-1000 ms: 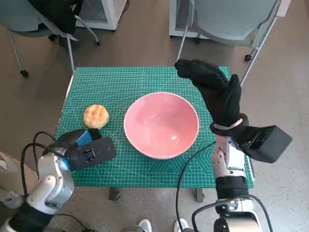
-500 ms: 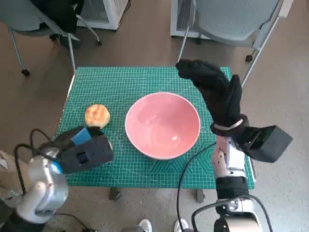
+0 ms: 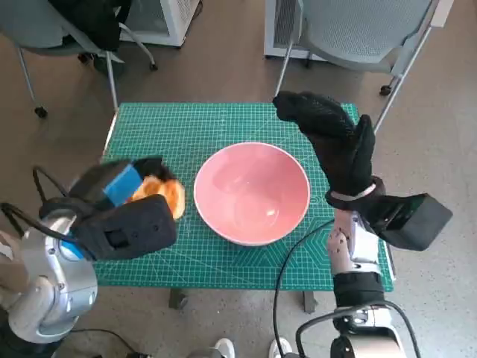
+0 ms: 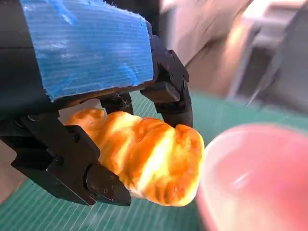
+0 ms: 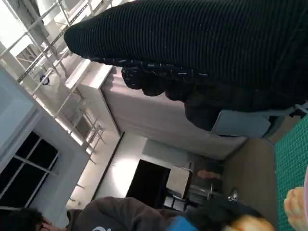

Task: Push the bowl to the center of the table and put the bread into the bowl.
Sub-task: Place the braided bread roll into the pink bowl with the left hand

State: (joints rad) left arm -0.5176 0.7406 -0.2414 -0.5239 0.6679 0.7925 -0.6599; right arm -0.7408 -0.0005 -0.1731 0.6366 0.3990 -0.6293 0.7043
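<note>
Step 2, bread transfer. Left hand (image 3: 123, 212) grips bread (image 4: 149, 161), bowl (image 3: 252, 192) just beside. Right hand (image 3: 335, 145) released, raised beyond bowl. Next: carry over rim, let go.

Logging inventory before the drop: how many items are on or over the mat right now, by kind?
Bowl: 1, the pink bowl near the mat's middle.
Bread: 2, one held in the left hand beside the bowl, one on the mat.
Total: 3, on or over the green mat.
</note>
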